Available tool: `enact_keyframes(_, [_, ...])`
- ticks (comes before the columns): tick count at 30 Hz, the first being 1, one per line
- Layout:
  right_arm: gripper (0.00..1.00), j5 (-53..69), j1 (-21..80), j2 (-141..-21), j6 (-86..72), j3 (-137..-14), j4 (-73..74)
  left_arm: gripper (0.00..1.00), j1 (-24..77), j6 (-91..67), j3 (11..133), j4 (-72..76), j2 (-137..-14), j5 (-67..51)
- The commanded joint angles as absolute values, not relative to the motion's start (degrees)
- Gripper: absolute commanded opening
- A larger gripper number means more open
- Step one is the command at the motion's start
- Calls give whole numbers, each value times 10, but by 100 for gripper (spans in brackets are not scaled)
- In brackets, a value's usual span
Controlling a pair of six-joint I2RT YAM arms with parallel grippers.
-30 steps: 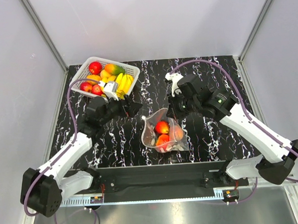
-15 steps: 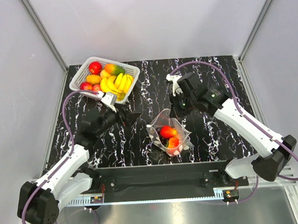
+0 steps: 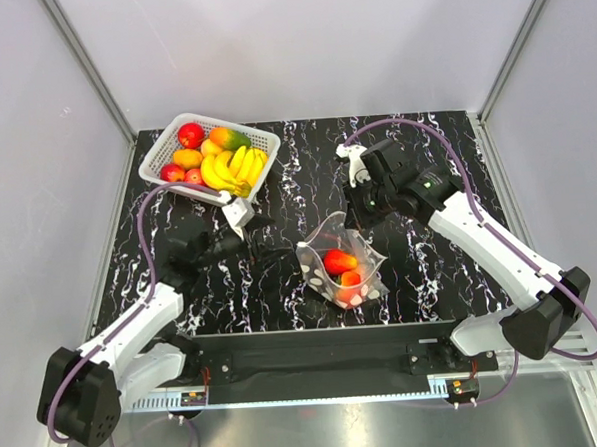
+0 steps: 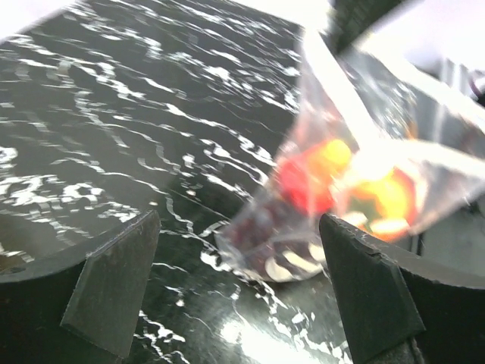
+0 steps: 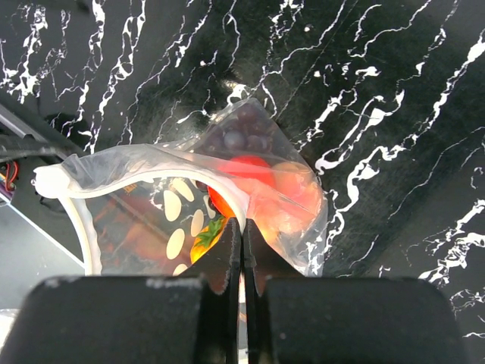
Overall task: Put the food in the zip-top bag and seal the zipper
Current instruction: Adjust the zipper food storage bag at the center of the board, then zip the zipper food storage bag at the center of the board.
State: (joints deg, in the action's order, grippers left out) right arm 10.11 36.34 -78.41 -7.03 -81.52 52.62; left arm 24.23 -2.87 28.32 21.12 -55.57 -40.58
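Black marbled surface [image 3: 431, 277], grey walls around it. Mid-surface: bag [image 3: 315, 253] standing up, mouth open, bottom resting on the surface. On its far rim the right fingers [image 5: 225, 265] are pinched together with the film clamped between the tips, holding that edge up. Inside, at the bottom, food [image 3: 338, 263]: red and orange pieces plus a dark lump, probably grapes, but the wrist views are too blurry to be sure. On the bag's left side the left fingers [image 4: 114, 280] are spread wide and hold nothing, high over the surface. The bag lies ahead of them, offset toward the right-hand finger, close but with no contact visible. Far left corner: basket [image 3: 157, 163] with more fruit, well apart from the bag.
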Motion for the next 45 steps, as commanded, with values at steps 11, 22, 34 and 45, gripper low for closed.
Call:
enact_keyframes(11, [0,111,353,-789,-45,-831,512,83,243,4,282,305,-610,-573])
enact_keyframes(22, [0,105,353,-780,-48,-830,513,53,308,-16,291,399,-702,-525])
enact_keyframes(34, [0,113,353,-779,-47,-824,513,48,308,-74,264,593,-743,-527])
enact_keyframes(45, [42,98,353,-741,-53,-821,494,0,308,-122,262,661,-787,-568])
